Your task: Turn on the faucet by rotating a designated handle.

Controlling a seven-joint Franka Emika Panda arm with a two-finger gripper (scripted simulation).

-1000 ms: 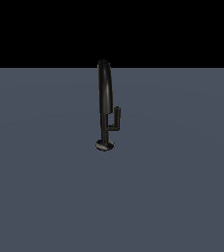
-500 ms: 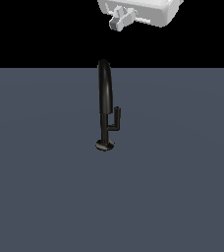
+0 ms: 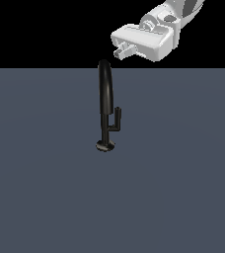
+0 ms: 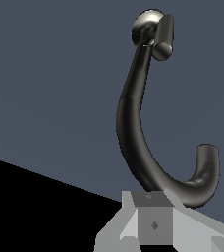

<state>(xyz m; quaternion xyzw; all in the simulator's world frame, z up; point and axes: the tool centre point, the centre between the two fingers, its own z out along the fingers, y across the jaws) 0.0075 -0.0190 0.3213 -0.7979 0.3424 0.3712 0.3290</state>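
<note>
The black faucet (image 3: pixel 104 94) stands upright on the grey surface, with a tall arched spout and a small round base disc (image 3: pixel 105 146). Its handle (image 3: pixel 117 118), a short L-shaped lever, branches off the stem toward the exterior view's right and points up. My white gripper (image 3: pixel 121 51) hangs above and to the right of the spout's top, touching nothing. From the wrist view I look down along the faucet (image 4: pixel 133 123), with the handle (image 4: pixel 164 37) beside the base. Grey finger parts (image 4: pixel 153 221) show at the frame's edge, and their spacing is unclear.
A flat blue-grey surface (image 3: pixel 45 188) spreads around the faucet on all sides. Behind its far edge there is only black background. Nothing else stands on it.
The gripper came into the exterior view from the top right and has descended toward the spout's top. The faucet and handle have not moved.
</note>
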